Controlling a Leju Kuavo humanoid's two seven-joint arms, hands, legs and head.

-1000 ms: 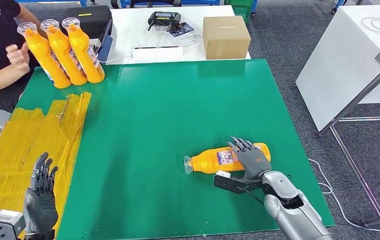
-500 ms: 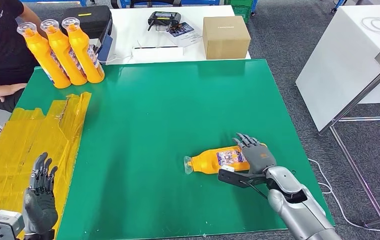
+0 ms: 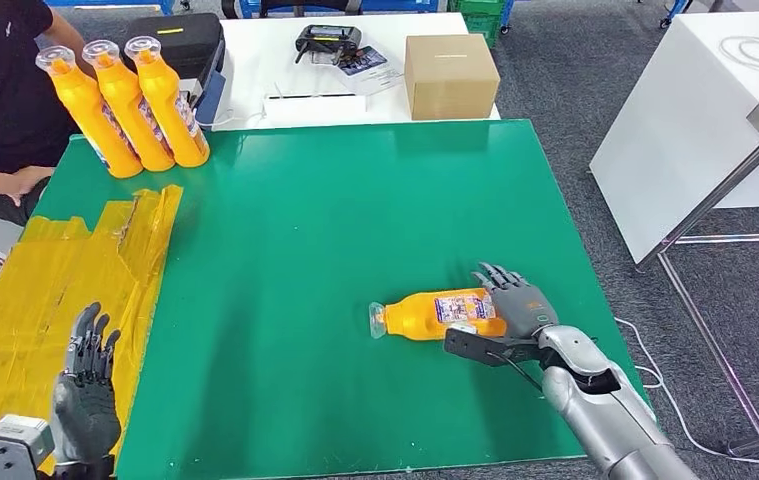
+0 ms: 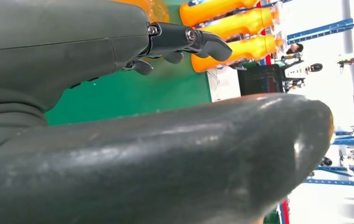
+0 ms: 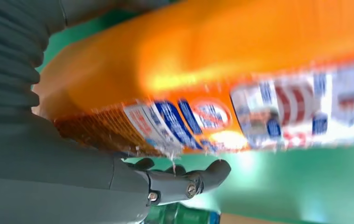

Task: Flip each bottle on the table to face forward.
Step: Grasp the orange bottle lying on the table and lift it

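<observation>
An orange bottle (image 3: pixel 435 315) lies on its side on the green counter (image 3: pixel 335 230), cap toward the robot's left. The right robot hand (image 3: pixel 521 308) sits at its base end, fingers spread across it (whether it truly grips, I cannot tell). The left robot hand (image 3: pixel 85 395) is empty, fingers apart. Three bottles (image 3: pixel 125 100) stand at the far left corner.

Bottle (image 5: pixel 221 79) label blurred, unreadable
</observation>
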